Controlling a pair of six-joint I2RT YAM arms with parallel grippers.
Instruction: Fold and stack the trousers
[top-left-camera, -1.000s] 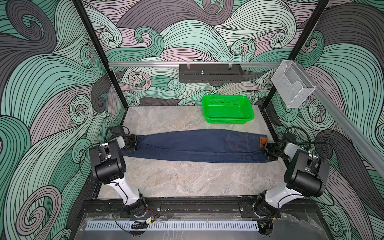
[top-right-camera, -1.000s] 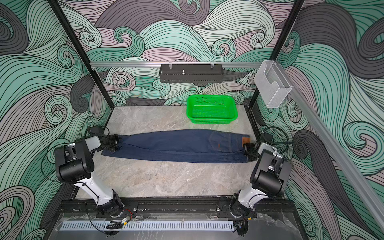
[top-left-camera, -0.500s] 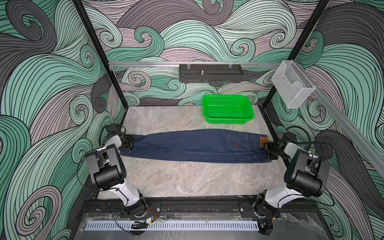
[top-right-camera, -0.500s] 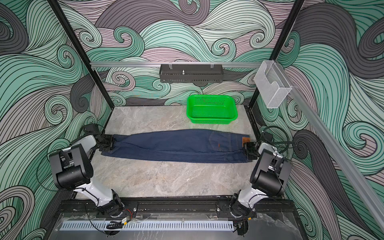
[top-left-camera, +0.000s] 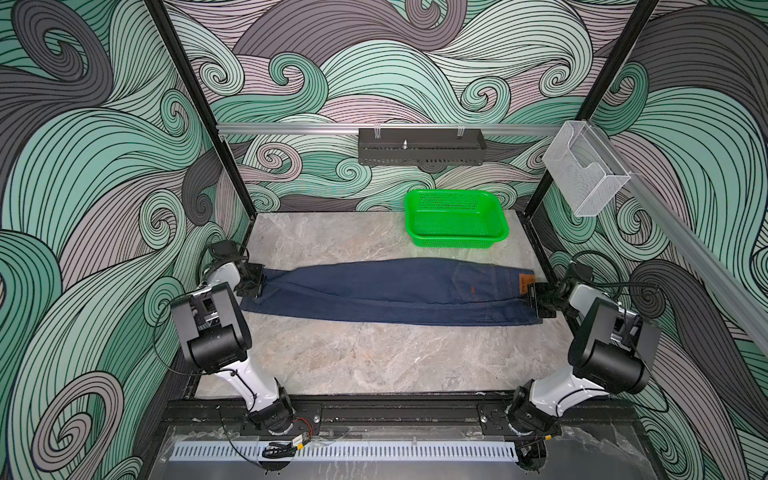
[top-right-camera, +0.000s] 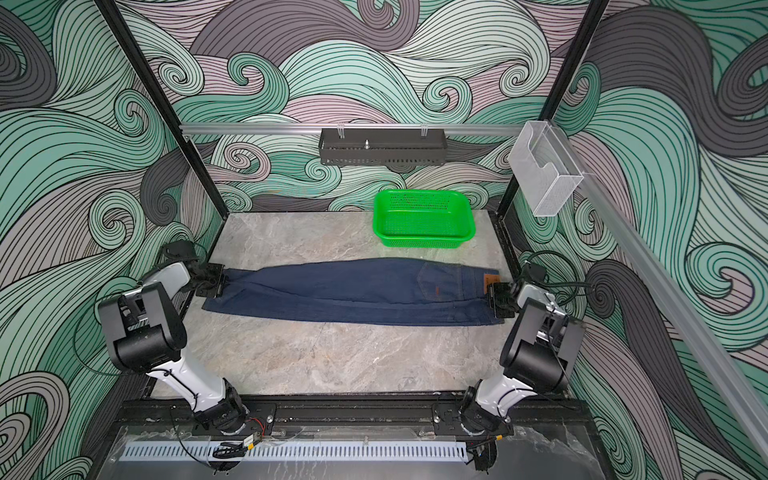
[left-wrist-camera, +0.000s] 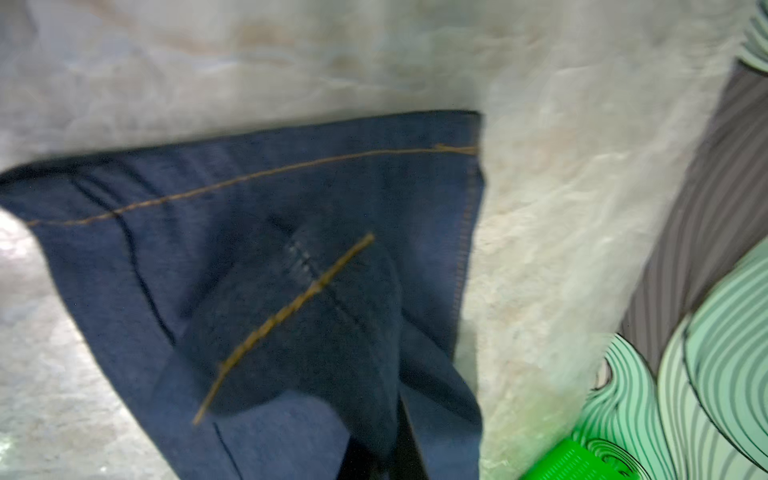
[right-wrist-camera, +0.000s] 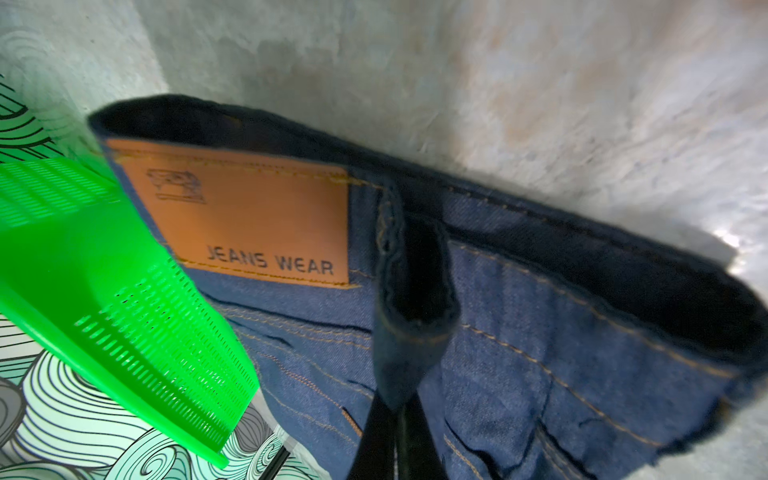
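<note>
The left tool (top-left-camera: 257, 283) has just closed on the leg hems of the jeans (top-left-camera: 395, 291), which lie flat and stretched lengthwise across the table (top-left-camera: 374, 357). The right tool (top-left-camera: 537, 300) stays clamped on the waistband. Both ends held, the lengthwise fold looks ready to start.

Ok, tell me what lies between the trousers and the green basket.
Nothing: only a bare strip of marble table separates the trousers from the basket, as both top views show.
</note>
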